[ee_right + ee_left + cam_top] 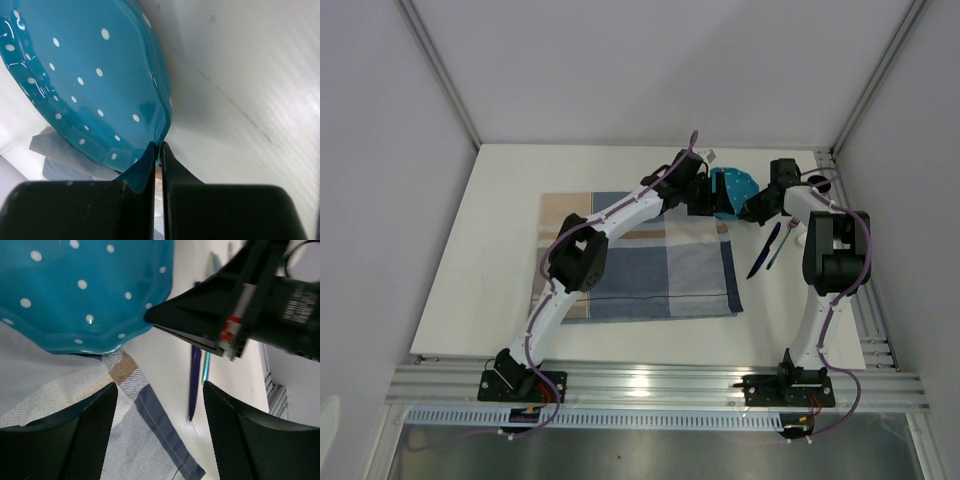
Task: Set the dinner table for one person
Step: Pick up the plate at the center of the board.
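One dinner table (pixel 500 200) runs lengthwise left-right; right pincer (pixel 160 147) pinches plate (pixel 90 75).

Plate (pixel 90 85) gleams: smooth, glossy teal glaze catching highlights. Placemat (pixel 130 430) is woven cloth, its herringbone texture showing. Bench (pixel 500 200) top is matt white, and its rails (pixel 650 385) are bright aluminium. Left jaws' pads (pixel 95 440) are matt black with a fine mesh grain. Utensil (pixel 194 380) is shiny purple.

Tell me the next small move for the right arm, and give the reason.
Probably carry the plate toward the middle of the placemat. The right claw is shut on the plate's rim, and the plate lies only over the placemat's far right corner, partly off the cloth. The left claw stands open beside it, holding nothing.
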